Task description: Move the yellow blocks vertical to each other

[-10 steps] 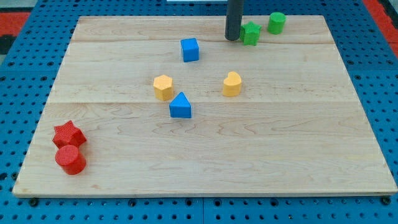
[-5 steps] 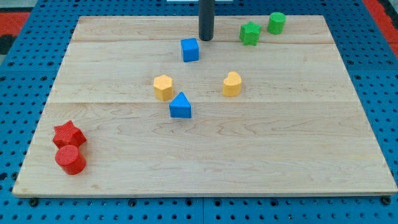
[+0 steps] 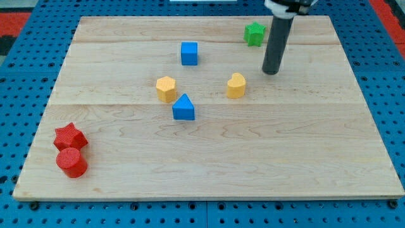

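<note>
my tip (image 3: 271, 71) resting on table (image 3: 253, 158), up-right of yellow rounded block (image 3: 236, 85), apart | yellow hexagonal block (image 3: 166, 88) sitting level at the view's left, blue triangular block (image 3: 183, 107) lying just beside it | pincer: not showing, state unknowable

Yellow hexagon blk (image 3: 166, 88) mid-board, yellow rounded blk (image 3: 236, 85) to its right, apart.
</note>
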`<action>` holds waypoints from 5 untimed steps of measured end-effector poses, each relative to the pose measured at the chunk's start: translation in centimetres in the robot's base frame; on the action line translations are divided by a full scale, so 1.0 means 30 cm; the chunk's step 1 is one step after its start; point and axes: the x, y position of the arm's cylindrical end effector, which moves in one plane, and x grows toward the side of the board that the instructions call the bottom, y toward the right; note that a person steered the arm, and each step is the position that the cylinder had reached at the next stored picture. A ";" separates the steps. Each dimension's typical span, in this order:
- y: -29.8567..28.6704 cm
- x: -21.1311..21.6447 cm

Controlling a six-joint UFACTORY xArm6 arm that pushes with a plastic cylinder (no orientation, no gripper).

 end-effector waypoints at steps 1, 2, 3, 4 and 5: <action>-0.247 0.065; -0.544 0.066; -0.462 0.111; -0.526 0.208; -0.693 0.229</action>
